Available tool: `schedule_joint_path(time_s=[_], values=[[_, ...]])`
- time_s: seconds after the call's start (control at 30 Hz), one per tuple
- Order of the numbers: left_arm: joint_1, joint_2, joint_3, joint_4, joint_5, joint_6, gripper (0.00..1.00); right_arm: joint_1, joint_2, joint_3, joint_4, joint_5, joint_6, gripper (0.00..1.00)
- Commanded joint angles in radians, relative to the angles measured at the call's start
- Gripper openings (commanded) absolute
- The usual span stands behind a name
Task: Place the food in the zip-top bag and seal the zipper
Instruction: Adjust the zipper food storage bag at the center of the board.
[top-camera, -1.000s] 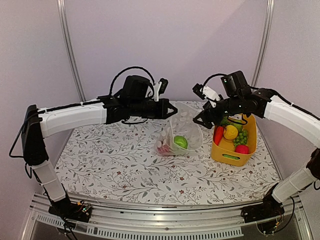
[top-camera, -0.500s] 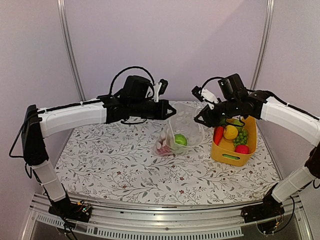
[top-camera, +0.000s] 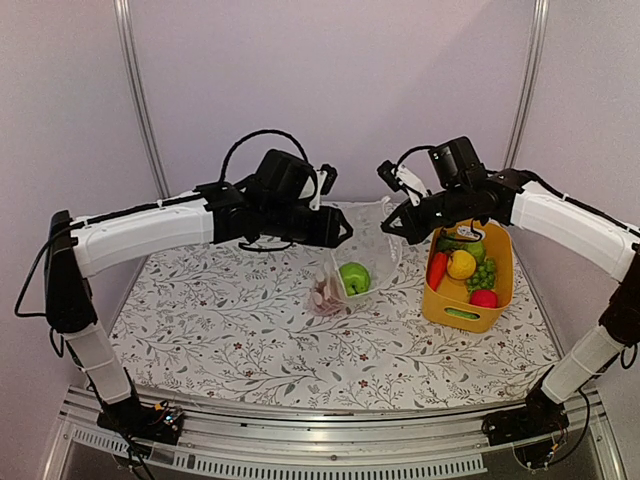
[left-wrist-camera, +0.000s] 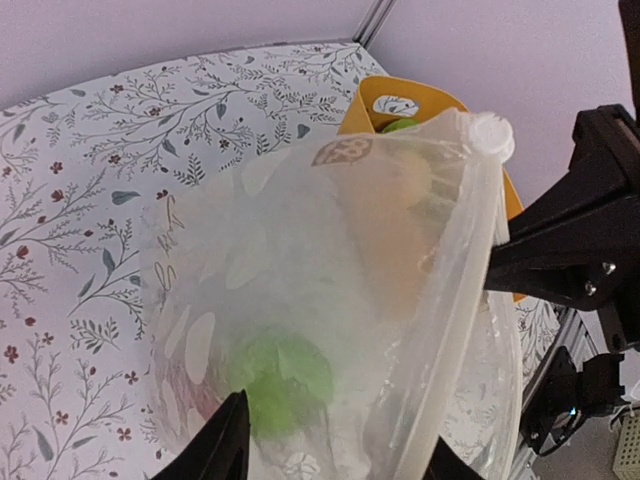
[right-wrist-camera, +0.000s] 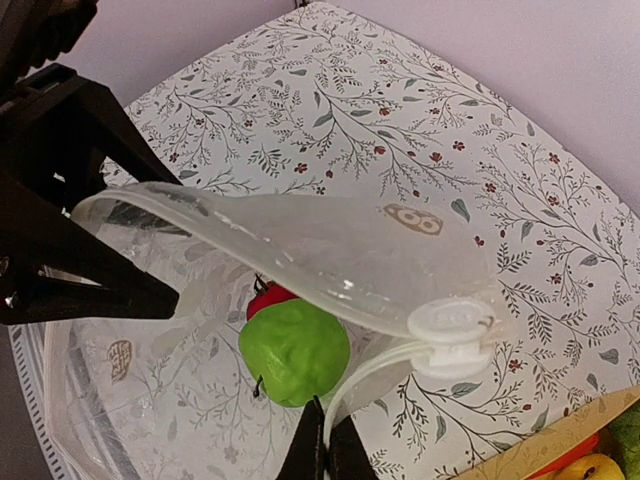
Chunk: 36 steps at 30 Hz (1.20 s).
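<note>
We hold the zip-top bag (top-camera: 368, 250) up between both arms, just left of the yellow bin (top-camera: 448, 308), which we judge keeps its mouth open for loading. The right pincer (right-wrist-camera: 328, 440) is pinched tight on the rim beside the white slider (right-wrist-camera: 450, 325), and the left pincer (left-wrist-camera: 330, 440) is partly open at the opposite rim. The clear dotted plastic sags toward the desk (top-camera: 230, 320), with a green apple (top-camera: 354, 277) and something red inside.

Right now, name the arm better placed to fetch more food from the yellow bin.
Right: the right gripper hangs beside the yellow bin; the left gripper is across the zip-top bag, farther away.
</note>
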Motion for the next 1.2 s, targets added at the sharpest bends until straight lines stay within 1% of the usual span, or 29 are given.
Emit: schedule_joint_path(time_s=[0.0,0.07,0.1,0.23,0.37,0.4,0.43,0.5,0.6,0.7,0.77,0.83,0.93,1.07,1.17], values=[[-0.035,0.033,0.067,-0.147,-0.119,-0.058,0.41,-0.007,-0.004,0.031,-0.011,-0.060,0.066,0.00],[-0.043,0.053,0.117,-0.215,-0.152,-0.070,0.37,-0.008,-0.009,0.032,-0.009,-0.047,0.080,0.00],[-0.049,0.060,0.137,-0.239,-0.162,-0.072,0.36,-0.009,-0.011,0.031,-0.008,-0.038,0.085,0.00],[-0.068,0.055,0.153,-0.262,-0.190,-0.065,0.32,-0.018,-0.012,0.035,0.000,-0.023,0.110,0.00],[-0.066,0.065,0.164,-0.265,-0.210,-0.036,0.14,-0.023,-0.008,0.045,-0.001,0.017,0.125,0.00],[-0.064,0.068,0.170,-0.260,-0.211,-0.027,0.10,-0.024,-0.008,0.046,-0.004,0.026,0.126,0.02],[-0.063,0.073,0.178,-0.253,-0.213,-0.017,0.06,-0.025,-0.008,0.048,-0.009,0.032,0.126,0.12],[-0.058,0.083,0.200,-0.239,-0.222,0.002,0.00,-0.033,-0.008,0.056,-0.025,0.022,0.126,0.25],[-0.037,0.100,0.230,-0.227,-0.210,0.017,0.00,-0.078,-0.040,0.064,-0.054,-0.067,0.102,0.34],[-0.016,0.100,0.222,-0.206,-0.189,0.029,0.00,-0.174,-0.120,0.049,-0.073,-0.171,0.055,0.44],[-0.004,0.092,0.211,-0.197,-0.178,0.051,0.00,-0.235,-0.161,0.034,-0.105,-0.191,0.009,0.50],[0.005,0.084,0.207,-0.205,-0.174,0.083,0.00,-0.288,-0.193,0.008,-0.143,-0.196,-0.038,0.55],[0.018,0.066,0.219,-0.244,-0.187,0.136,0.00,-0.353,-0.227,-0.063,-0.170,-0.162,-0.102,0.61],[0.042,0.021,0.224,-0.304,-0.201,0.218,0.00,-0.420,-0.235,-0.153,-0.175,-0.090,-0.157,0.62],[0.057,-0.013,0.209,-0.317,-0.197,0.283,0.00,-0.481,-0.199,-0.176,-0.177,-0.062,-0.204,0.64]])
